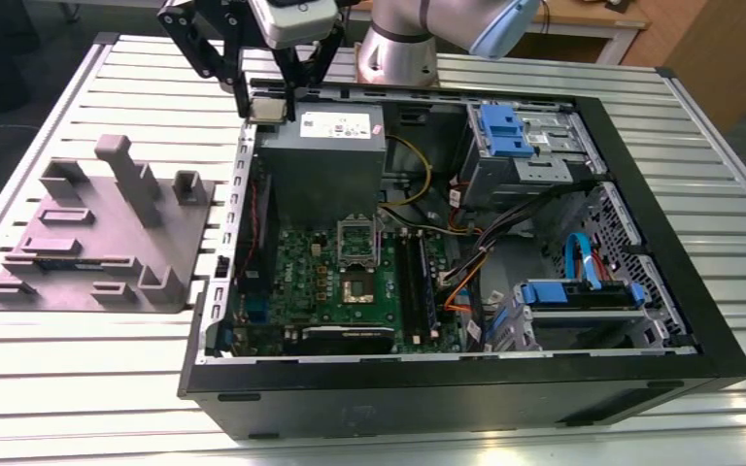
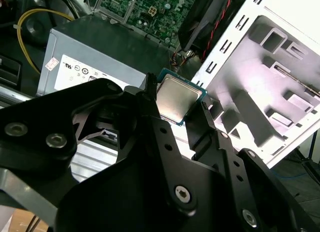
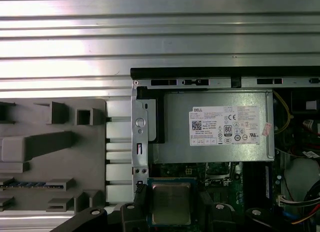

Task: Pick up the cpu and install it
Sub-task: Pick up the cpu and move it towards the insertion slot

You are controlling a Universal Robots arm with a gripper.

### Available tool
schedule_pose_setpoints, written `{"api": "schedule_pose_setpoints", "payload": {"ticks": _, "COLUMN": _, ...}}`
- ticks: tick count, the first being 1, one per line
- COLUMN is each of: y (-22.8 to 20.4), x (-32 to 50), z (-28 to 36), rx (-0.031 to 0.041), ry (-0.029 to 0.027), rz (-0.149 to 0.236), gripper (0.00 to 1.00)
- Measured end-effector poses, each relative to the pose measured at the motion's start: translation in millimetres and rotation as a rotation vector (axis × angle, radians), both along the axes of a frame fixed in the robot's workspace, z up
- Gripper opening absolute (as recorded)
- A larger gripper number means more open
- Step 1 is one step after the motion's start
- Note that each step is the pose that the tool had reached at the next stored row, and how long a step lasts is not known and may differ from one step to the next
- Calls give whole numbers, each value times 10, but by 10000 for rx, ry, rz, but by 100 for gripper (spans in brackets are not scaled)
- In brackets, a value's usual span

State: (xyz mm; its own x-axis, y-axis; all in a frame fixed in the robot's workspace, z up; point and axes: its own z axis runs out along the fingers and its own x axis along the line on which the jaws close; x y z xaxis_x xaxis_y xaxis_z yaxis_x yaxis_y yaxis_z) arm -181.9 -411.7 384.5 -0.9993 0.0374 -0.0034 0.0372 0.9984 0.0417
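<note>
Pinching cpu (image 2: 176,99) in gripper (image 2: 176,105) | near power supply (image 2: 95,45) | exterior view: socket (image 1: 357,284) well apart

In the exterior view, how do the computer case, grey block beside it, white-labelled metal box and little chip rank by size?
1. computer case
2. grey block
3. white-labelled metal box
4. cpu, the little chip, clearly smallest
</note>
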Motion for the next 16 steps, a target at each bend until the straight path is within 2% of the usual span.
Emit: {"api": "schedule_pose_setpoints", "payload": {"ticks": 16, "y": 0, "x": 37, "z": 0, "rx": 0, "ry": 0, "rz": -1, "gripper": 47}}
